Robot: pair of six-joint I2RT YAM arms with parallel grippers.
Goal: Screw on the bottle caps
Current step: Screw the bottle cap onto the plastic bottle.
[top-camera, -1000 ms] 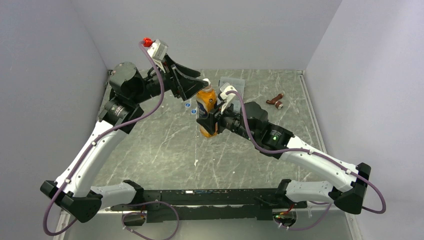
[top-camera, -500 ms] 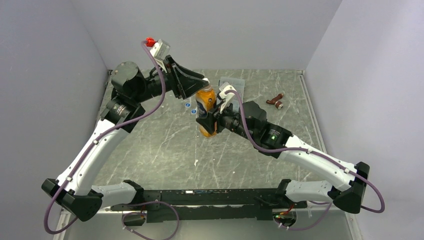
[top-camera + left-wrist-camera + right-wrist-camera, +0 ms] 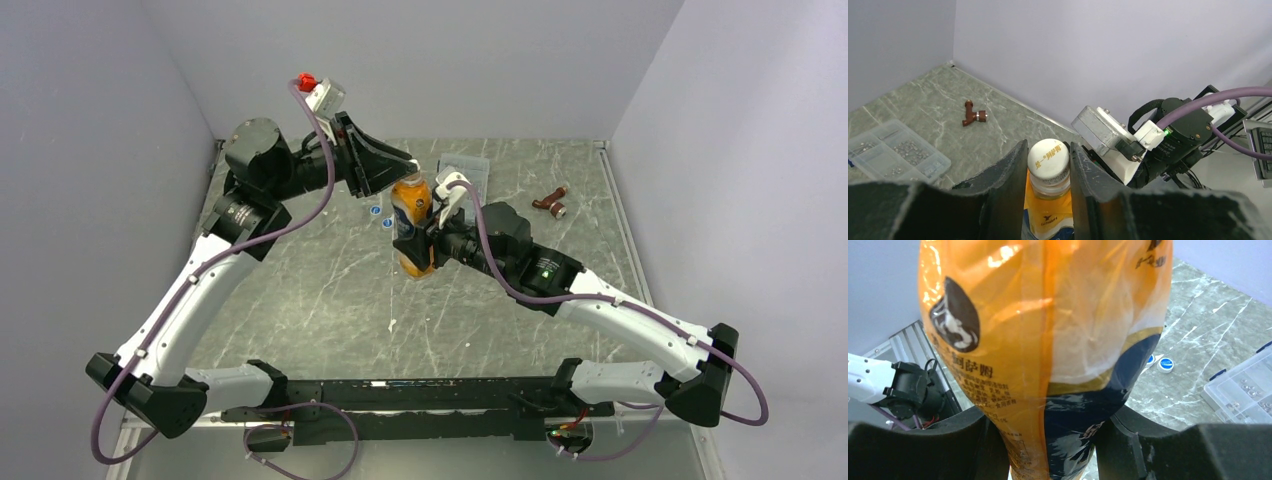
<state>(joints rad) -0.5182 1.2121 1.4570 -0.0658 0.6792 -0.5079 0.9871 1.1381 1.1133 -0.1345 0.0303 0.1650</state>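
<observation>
Left wrist view, lower centre: my left claw pinches the white cap on the orange bottle, which my right claw clamps. A cocked cap could cross-thread, or the bottle might spin in that grip.

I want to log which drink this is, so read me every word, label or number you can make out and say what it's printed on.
"统一 阿萨姆", as best it reads: gold print on the white cap.
Black Chinese characters under a dark round emblem, on the orange bottle: not surely readable; the fine print below is too small.
Pale centre marks on the blue caps: too blurred.
Nothing else is legible.
</observation>
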